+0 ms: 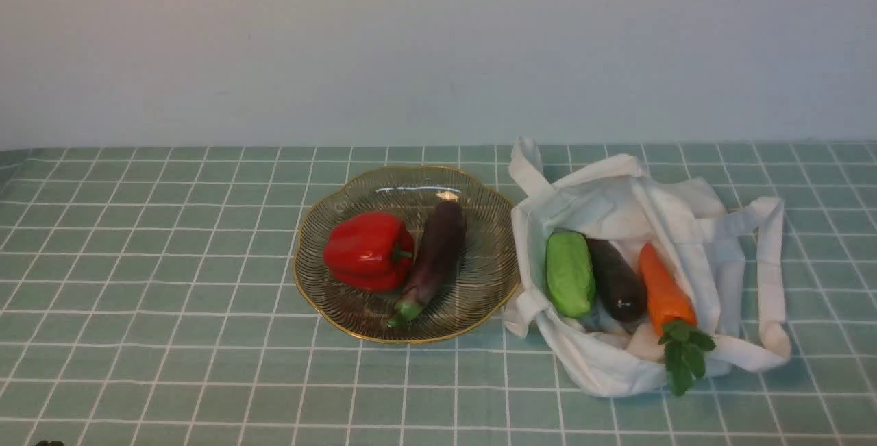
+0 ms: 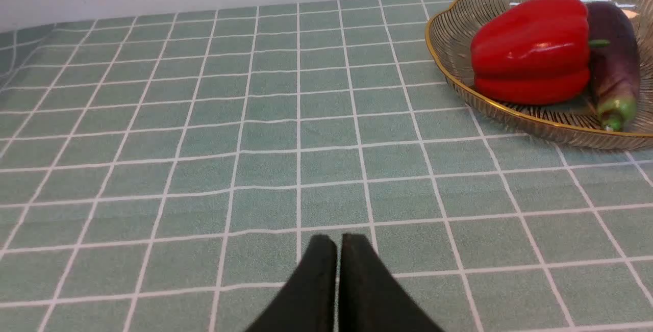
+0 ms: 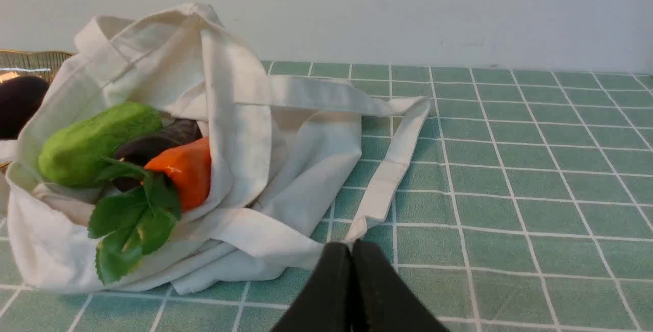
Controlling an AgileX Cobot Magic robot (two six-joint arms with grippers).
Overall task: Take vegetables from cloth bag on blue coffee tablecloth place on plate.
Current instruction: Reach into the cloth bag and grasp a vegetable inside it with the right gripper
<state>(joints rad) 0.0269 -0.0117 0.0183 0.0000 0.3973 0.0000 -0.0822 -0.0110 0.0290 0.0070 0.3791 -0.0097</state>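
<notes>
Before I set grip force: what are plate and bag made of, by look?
Plate: probably clear glass, maybe plastic; glossy, ribbed, see-through, gold-coloured rim. Bag: woven fabric, likely cotton; matte white, soft folds, limp straps.

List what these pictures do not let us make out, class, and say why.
- Bottom of the white bag: front view, covered by vegetables and folded cloth.
- Carrot's tip: right wrist view, behind the bag's fold.
- Dark object at the front view's lower-left corner: cut off by the edge.
</notes>
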